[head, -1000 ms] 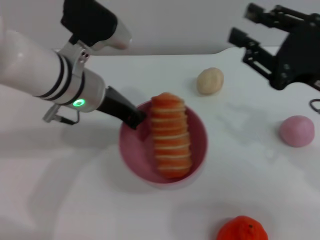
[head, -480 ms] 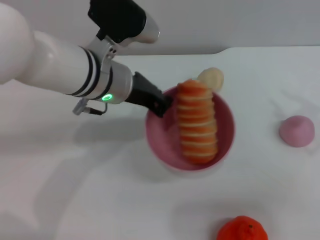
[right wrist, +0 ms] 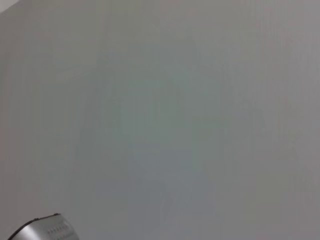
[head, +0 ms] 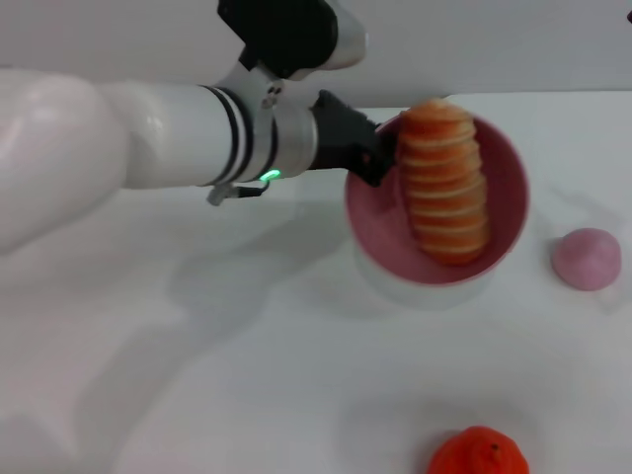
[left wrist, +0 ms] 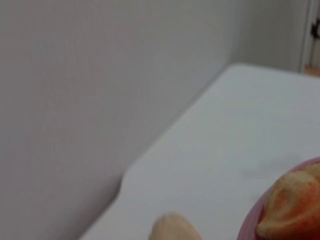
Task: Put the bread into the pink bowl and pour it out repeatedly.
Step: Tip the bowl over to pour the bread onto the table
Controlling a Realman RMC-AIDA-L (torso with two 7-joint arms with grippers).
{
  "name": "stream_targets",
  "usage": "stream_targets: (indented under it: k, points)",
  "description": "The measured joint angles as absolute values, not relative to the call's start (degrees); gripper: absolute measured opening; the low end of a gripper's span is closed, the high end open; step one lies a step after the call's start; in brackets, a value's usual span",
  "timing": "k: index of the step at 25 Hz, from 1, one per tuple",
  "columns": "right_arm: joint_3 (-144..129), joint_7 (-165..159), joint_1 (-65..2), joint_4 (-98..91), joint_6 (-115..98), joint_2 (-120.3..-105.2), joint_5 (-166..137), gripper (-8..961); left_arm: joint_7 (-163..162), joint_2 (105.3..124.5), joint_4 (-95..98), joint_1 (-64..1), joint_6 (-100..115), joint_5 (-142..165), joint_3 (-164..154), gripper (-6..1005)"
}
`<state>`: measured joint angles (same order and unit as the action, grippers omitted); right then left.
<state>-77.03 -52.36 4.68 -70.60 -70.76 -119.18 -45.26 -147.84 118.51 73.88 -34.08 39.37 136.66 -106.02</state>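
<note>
The pink bowl (head: 383, 235) is held off the table at the middle right of the head view. The bread (head: 444, 178), an orange and cream striped roll, lies in it, one end resting on the far rim. My left gripper (head: 373, 158) is shut on the bowl's left rim. In the left wrist view a bread end (left wrist: 295, 205) and a bit of the bowl rim (left wrist: 248, 226) show. My right gripper is out of view; the right wrist view shows a wall and a bit of a silver-grey thing at the bottom left.
A small pink dome-shaped lump (head: 587, 258) lies on the white table to the right of the bowl. An orange fruit (head: 479, 452) lies at the near edge. A beige lump (left wrist: 172, 227) shows in the left wrist view, near the table's back edge.
My left arm has carried the bowl with the bread to the right and farther back, and lifted it. The beige lump is now hidden behind the bowl. The right gripper has left the head view.
</note>
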Motion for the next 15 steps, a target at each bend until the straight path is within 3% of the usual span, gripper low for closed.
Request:
stream_targets:
  k: [15]
  points:
    - [-78.4,-52.3,5.7,-69.3,-73.6,-119.36,-44.9,425,-148.0,118.74,66.8,-34.1,16.6,136.7,-115.6,41]
